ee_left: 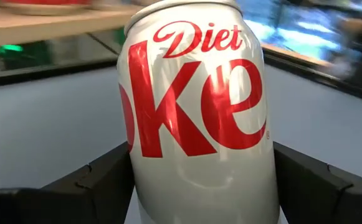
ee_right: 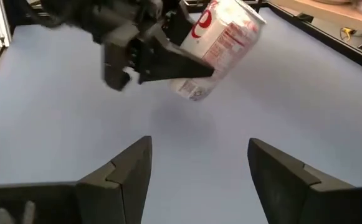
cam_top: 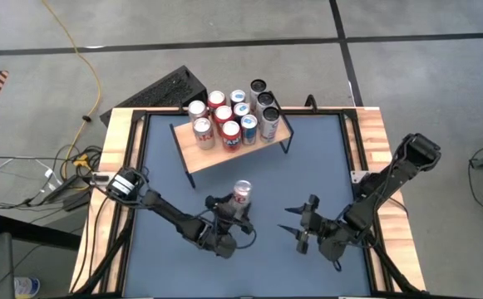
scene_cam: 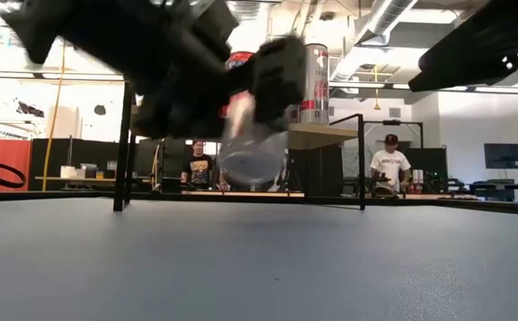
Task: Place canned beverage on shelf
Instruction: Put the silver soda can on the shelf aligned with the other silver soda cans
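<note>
A silver and red Diet Coke can (ee_left: 196, 112) sits between the fingers of my left gripper (cam_top: 234, 213), near the table's middle, in front of the shelf. The can also shows in the right wrist view (ee_right: 221, 43) and, blurred, in the low view (scene_cam: 254, 147). The shelf (cam_top: 216, 155), a light wooden board on thin black legs, stands at the far middle and carries several upright cans (cam_top: 233, 116). My right gripper (cam_top: 289, 220) hangs open to the right of the can with nothing between its fingers (ee_right: 128, 171). My left gripper pinches the can's side wall, on its lower half (ee_left: 137, 171), between its two fingers (ee_left: 96, 180). The fingers reach in about level, from the table's near left. The can is lifted clear of the table and tilted, top end up (ee_right: 246, 15).
Blue table top (cam_top: 308, 166) lies between the grippers and the shelf. Wooden borders with black rails (cam_top: 120, 158) frame the table. A black object (cam_top: 162, 90) lies beyond the far left corner. Two people (scene_cam: 388, 165) are in the room beyond.
</note>
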